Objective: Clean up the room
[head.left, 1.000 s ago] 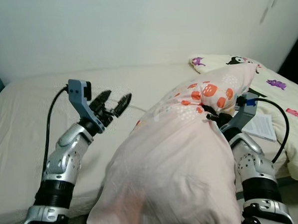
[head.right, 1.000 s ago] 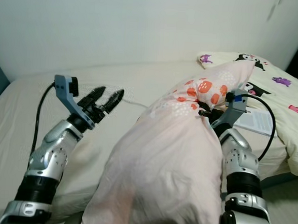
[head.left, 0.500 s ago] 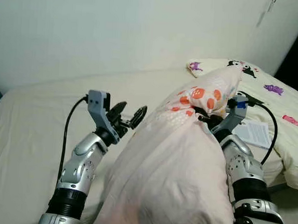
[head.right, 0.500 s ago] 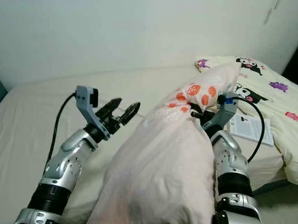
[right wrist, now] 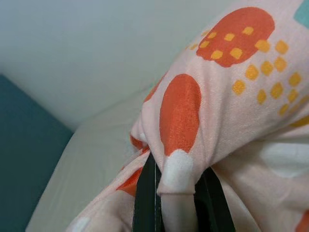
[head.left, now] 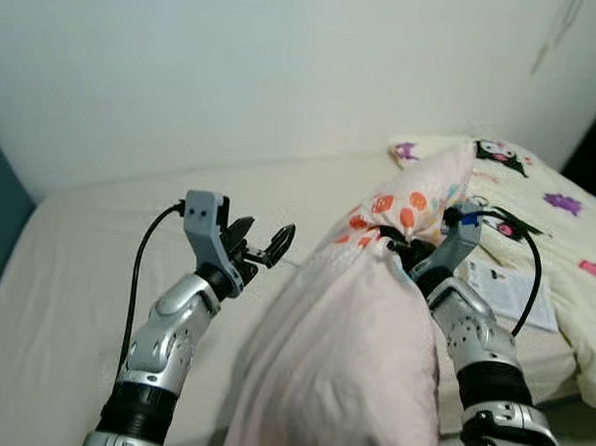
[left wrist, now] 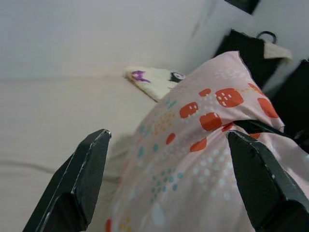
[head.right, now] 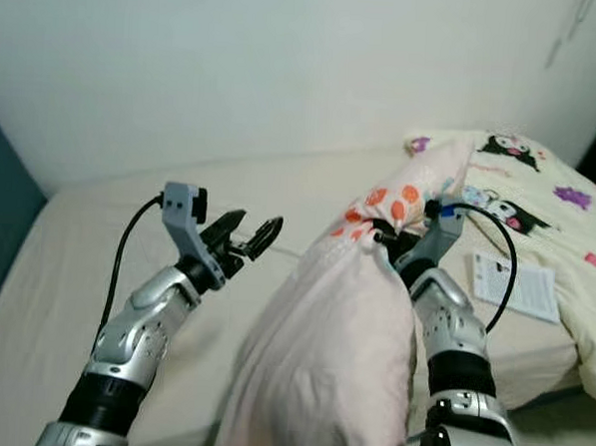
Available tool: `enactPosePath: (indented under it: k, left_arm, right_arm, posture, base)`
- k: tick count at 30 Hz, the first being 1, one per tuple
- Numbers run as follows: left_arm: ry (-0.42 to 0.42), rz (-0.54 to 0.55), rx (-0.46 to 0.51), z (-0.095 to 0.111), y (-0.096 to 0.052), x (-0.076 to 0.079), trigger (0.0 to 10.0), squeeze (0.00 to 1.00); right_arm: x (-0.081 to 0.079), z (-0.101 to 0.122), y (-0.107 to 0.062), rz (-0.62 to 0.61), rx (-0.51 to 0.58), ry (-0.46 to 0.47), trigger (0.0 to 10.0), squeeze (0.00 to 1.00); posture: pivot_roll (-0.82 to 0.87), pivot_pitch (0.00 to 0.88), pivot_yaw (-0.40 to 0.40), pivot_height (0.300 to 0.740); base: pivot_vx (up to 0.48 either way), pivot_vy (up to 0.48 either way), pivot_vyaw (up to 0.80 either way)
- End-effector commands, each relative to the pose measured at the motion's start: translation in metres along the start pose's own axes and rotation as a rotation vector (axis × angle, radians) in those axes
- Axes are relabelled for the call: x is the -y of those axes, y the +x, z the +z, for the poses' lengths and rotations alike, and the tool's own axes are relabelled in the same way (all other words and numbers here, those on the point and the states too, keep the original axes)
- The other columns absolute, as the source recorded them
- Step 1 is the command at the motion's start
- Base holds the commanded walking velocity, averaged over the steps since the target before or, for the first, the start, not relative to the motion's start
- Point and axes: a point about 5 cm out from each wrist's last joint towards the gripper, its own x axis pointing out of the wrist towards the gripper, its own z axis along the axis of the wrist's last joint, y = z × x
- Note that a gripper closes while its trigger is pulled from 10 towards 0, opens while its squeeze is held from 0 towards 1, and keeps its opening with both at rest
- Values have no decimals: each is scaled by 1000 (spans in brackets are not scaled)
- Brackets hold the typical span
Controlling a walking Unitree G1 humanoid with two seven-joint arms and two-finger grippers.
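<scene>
Jaws on the right gripper (right wrist: 176,205) are squeezing a bunched-up bit of the pink pillow (head.left: 356,356), near its top where the orange spots are. That pinch is holding the pillow up off the bed (head.left: 76,271), so most of it is hanging down soft and heavy between the two arms. The left gripper (head.left: 260,243) is waiting just beside the pillow with its fingers spread wide and nothing between them. It is pointing at the pillow's side, so it looks ready to grab there and help carry. Farther along the bed, a cartoon blanket (head.left: 540,186) is lying by the wall, and a white paper (head.left: 511,292) is resting next to it.
</scene>
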Motion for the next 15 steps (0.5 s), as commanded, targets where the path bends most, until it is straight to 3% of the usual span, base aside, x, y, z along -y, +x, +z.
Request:
enactPosePath:
  k: [1,15]
  left_arm:
    - [14,14,-19,-3,-2,-2,10000,0]
    - [75,-2,-44,-9,-2,5,10000,0]
  right_arm:
    - [-4,12,2,19,66,-17,10000,0]
    - [3,14,0,-21,84,-33,10000,0]
  posture:
    - [-64,0,-26,706]
    - [-67,0,-25,740]
  base:
    - [0,0,0]
    - [0,0,0]
